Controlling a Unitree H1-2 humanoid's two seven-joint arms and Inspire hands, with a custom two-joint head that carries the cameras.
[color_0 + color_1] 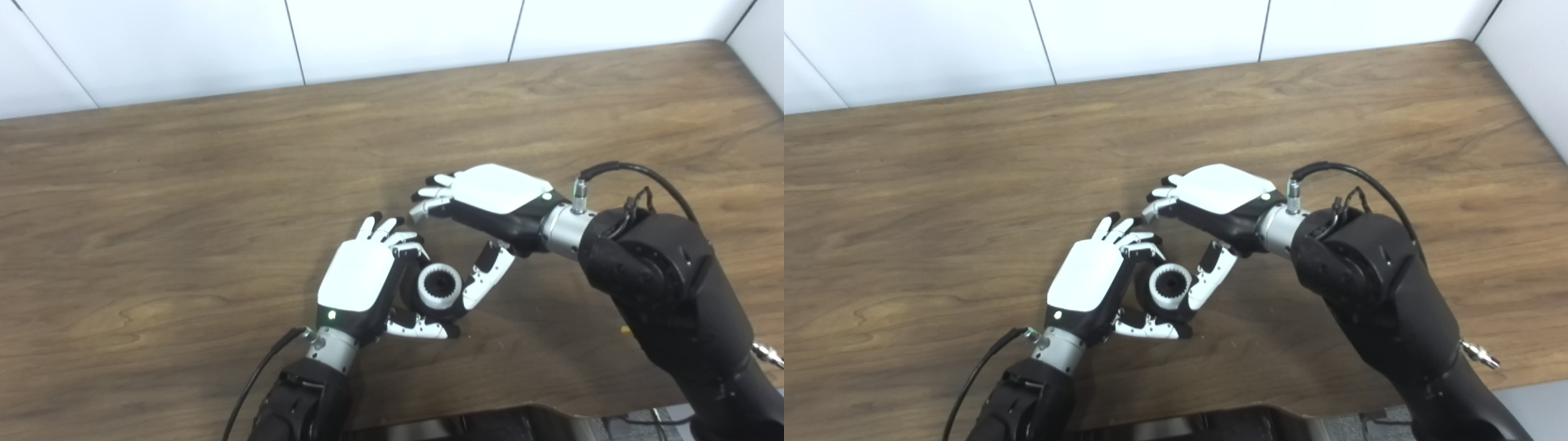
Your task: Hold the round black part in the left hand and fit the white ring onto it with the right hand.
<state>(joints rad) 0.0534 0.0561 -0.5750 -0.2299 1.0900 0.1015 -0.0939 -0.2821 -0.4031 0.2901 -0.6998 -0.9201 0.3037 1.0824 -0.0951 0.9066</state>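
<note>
The left hand [358, 282] is gripping the black part [409, 293] just above the table [184, 214], white ring [439, 288] already sitting on it; the right hand [490, 202], fingers loosely spread, is thumbing the ring (press squarely, evenly).

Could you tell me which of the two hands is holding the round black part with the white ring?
The left hand; its fingers wrap the round black part. The right hand holds nothing.
</note>
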